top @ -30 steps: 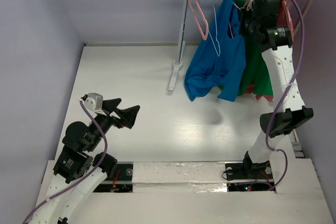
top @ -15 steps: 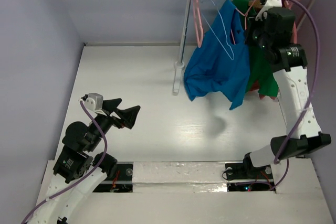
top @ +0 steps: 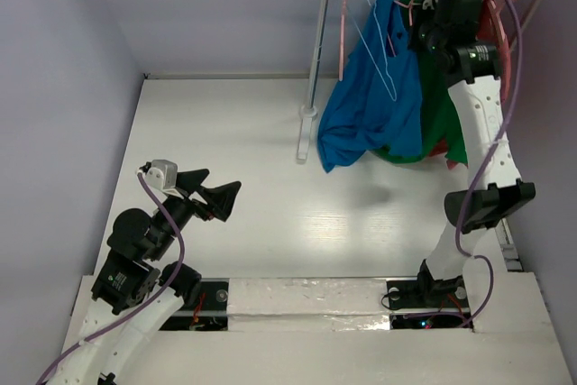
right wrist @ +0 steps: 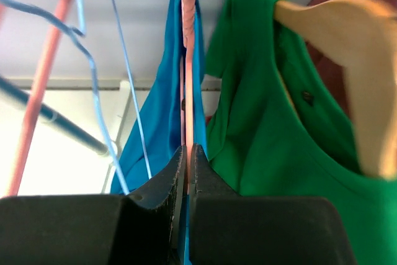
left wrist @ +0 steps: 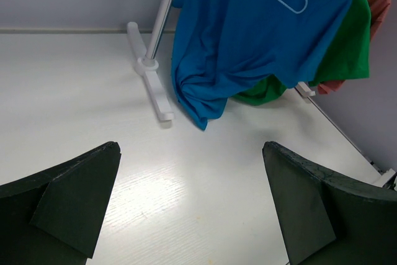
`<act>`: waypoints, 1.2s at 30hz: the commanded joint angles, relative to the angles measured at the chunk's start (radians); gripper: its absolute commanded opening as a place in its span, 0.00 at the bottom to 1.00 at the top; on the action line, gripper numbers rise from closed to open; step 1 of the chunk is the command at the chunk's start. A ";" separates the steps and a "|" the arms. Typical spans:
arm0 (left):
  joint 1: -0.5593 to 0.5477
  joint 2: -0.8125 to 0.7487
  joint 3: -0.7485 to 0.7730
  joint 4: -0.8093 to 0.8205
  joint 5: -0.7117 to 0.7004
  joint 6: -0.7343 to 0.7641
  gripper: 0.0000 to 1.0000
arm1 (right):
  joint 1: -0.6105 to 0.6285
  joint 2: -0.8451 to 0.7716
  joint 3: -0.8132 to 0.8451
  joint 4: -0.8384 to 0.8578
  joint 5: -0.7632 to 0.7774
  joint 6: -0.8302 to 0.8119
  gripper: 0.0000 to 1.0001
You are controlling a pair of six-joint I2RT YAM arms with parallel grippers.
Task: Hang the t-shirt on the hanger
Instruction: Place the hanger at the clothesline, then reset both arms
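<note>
The t-shirt [top: 374, 101] hangs upper right beside the rack [top: 317, 42] post, with broad bare table [top: 225, 132] below and left of it. The right claw [right wrist: 188, 151] pinches the hanger [right wrist: 190, 54] wire, shifted slightly up since before. The left claw [left wrist: 191, 148], lower left, gapes open.

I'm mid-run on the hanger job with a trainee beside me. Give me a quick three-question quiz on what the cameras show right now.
1. True or false: the left gripper is open and holds nothing.
2. The right gripper is shut on which?
A) the light-blue wire hanger
B) the hanger, the pale-pink wire one
C) the rack's rail
3. What does the green t-shirt hang on?

Key: 1 true. 2 B. 3 the wooden hanger.
</note>
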 commanded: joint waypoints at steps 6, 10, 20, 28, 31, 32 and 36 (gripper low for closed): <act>-0.004 0.010 0.001 0.048 -0.007 0.003 0.99 | -0.015 -0.028 -0.090 0.123 0.024 0.024 0.00; -0.004 0.010 0.001 0.047 -0.007 0.002 0.99 | -0.015 -0.133 -0.253 0.187 0.001 0.052 0.05; -0.004 0.048 0.005 0.045 -0.027 0.005 0.99 | -0.015 -0.487 -0.587 0.340 -0.040 0.138 1.00; -0.004 0.076 0.037 0.031 -0.019 -0.037 0.99 | -0.015 -0.932 -0.922 0.379 -0.146 0.265 1.00; -0.004 0.082 0.077 0.045 0.008 -0.061 0.99 | -0.015 -1.063 -1.060 0.385 -0.265 0.334 1.00; -0.004 0.083 0.104 0.045 0.008 -0.072 0.99 | -0.015 -1.145 -1.090 0.396 -0.293 0.359 1.00; -0.004 0.085 0.165 0.043 -0.009 -0.093 0.99 | -0.015 -1.322 -1.187 0.379 -0.385 0.394 1.00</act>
